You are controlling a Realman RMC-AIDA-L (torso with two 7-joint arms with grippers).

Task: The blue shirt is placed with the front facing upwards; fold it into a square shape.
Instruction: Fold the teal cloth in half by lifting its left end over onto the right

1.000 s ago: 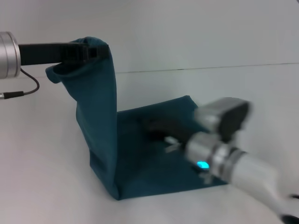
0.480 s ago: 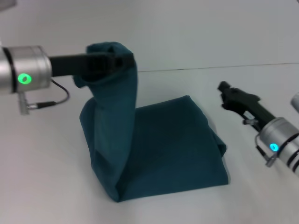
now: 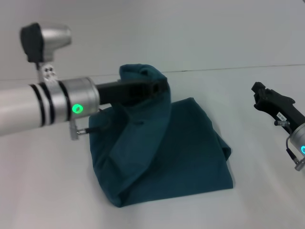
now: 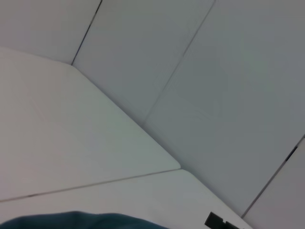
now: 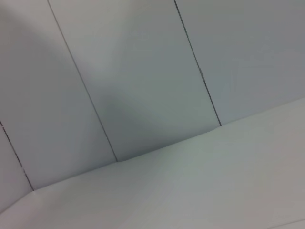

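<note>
The blue shirt [image 3: 190, 148] lies partly folded on the white table, plain teal side showing, no print visible. My left gripper [image 3: 160, 88] is shut on a bunched edge of the shirt and holds it lifted above the shirt's back-left part, with cloth draping down from it. My right gripper [image 3: 263, 93] hovers to the right of the shirt, apart from it and holding nothing. In the left wrist view only a sliver of the blue shirt [image 4: 90, 222] shows at the edge.
The white table [image 3: 252, 200] extends around the shirt on all sides. A pale panelled wall [image 3: 200, 33] stands behind the table's far edge. The right wrist view shows only wall [image 5: 143, 71] and tabletop.
My left gripper has carried the lifted shirt edge to the right and lower, over the rest of the shirt. My right gripper has pulled off the shirt and away to the right.
</note>
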